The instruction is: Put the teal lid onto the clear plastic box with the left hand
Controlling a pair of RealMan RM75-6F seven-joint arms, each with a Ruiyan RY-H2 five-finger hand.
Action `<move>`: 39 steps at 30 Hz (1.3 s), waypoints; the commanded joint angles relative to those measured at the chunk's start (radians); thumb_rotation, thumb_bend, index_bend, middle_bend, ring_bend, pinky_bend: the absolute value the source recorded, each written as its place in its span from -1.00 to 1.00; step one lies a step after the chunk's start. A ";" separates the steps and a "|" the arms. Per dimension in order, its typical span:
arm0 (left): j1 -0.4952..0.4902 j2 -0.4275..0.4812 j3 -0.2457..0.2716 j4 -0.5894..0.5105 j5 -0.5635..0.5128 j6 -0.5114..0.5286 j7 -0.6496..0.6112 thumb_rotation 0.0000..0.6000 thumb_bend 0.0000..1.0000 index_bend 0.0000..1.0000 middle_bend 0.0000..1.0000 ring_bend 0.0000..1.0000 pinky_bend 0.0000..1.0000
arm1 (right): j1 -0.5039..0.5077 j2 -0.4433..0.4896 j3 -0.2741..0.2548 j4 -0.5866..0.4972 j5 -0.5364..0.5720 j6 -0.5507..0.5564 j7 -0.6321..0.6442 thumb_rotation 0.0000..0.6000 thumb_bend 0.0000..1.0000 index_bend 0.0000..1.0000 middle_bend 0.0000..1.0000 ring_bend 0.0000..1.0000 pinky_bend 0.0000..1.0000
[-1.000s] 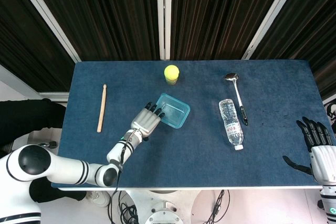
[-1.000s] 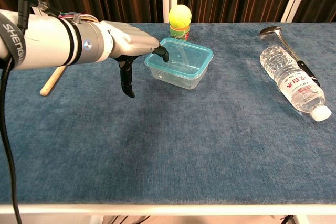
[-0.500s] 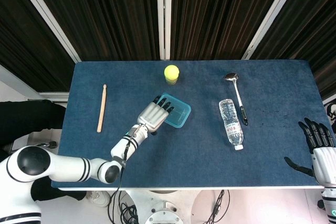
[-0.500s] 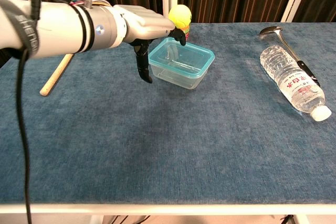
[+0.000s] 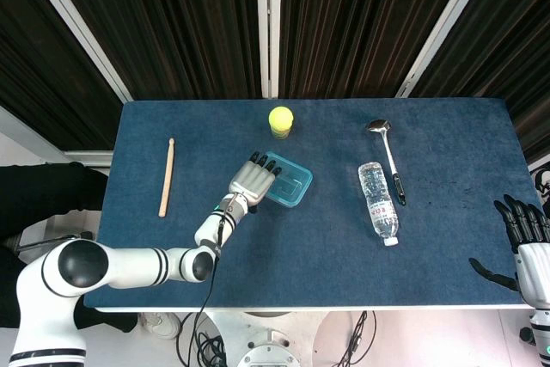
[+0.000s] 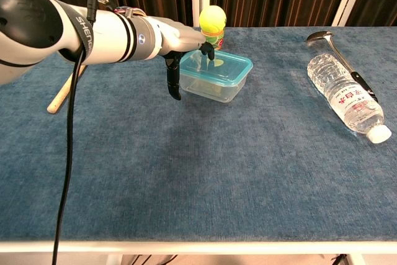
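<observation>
The clear plastic box (image 5: 290, 186) (image 6: 214, 87) stands mid-table with the teal lid (image 5: 295, 176) (image 6: 226, 66) lying flat on its top. My left hand (image 5: 251, 180) (image 6: 178, 37) reaches over the box's left end. Its fingers are stretched out, the fingertips (image 6: 207, 48) touch the lid, and the thumb hangs down beside the box's near-left corner. It grips nothing. My right hand (image 5: 526, 238) hovers off the table's near right corner with its fingers spread and nothing in it; only the head view shows it.
A small yellow-capped bottle (image 5: 280, 120) (image 6: 211, 24) stands just behind the box. A wooden stick (image 5: 166, 176) (image 6: 62, 94) lies at the left. To the right lie a water bottle (image 5: 379, 201) (image 6: 347, 98) and a metal ladle (image 5: 387, 154) (image 6: 329, 40).
My left hand has moved forward from beside the box's left edge to over the lid, fingertips now on it. The right hand has hardly moved in the head view.
</observation>
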 commanded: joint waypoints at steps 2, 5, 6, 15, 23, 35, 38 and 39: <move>-0.003 0.000 0.003 -0.002 -0.006 -0.003 0.002 1.00 -1.00 -0.72 -0.82 -1.00 -0.92 | 0.001 -0.001 0.000 0.000 -0.001 0.000 -0.001 1.00 -0.86 -1.00 -1.00 -1.00 -1.00; -0.004 0.005 0.005 -0.010 -0.011 -0.006 0.002 1.00 -1.00 -0.72 -0.82 -1.00 -0.92 | 0.000 -0.001 0.001 -0.001 -0.001 0.000 -0.002 1.00 -0.86 -1.00 -1.00 -1.00 -1.00; -0.005 0.007 0.006 -0.013 -0.014 -0.008 0.002 1.00 -1.00 -0.72 -0.82 -1.00 -0.92 | 0.000 -0.001 0.001 -0.001 -0.001 0.000 -0.002 1.00 -0.86 -1.00 -1.00 -1.00 -1.00; -0.014 0.021 0.011 -0.036 -0.032 -0.030 -0.011 1.00 -1.00 -0.73 -0.82 -1.00 -0.92 | 0.000 0.001 0.002 -0.005 -0.002 -0.001 -0.007 1.00 -0.86 -1.00 -1.00 -1.00 -1.00; 0.034 0.087 -0.026 -0.130 0.074 0.038 -0.104 1.00 -1.00 -0.73 -0.82 -1.00 -0.92 | -0.004 0.008 0.004 -0.010 -0.003 0.008 -0.007 1.00 -0.86 -1.00 -1.00 -1.00 -1.00; 0.358 0.341 0.025 -0.395 0.453 0.368 -0.382 1.00 -1.00 -0.72 -0.82 -1.00 -0.92 | -0.006 0.023 -0.002 0.007 0.010 -0.011 0.037 1.00 -0.86 -1.00 -1.00 -1.00 -1.00; 0.487 0.399 0.073 -0.401 0.575 0.515 -0.463 1.00 -1.00 -0.68 -0.80 -1.00 -0.94 | -0.007 0.033 -0.003 0.010 0.023 -0.025 0.061 1.00 -0.86 -1.00 -1.00 -1.00 -1.00; 0.527 0.412 0.090 -0.392 0.614 0.558 -0.490 1.00 -1.00 -0.68 -0.80 -1.00 -0.95 | -0.007 0.033 -0.003 0.014 0.026 -0.027 0.067 1.00 -0.86 -1.00 -1.00 -1.00 -1.00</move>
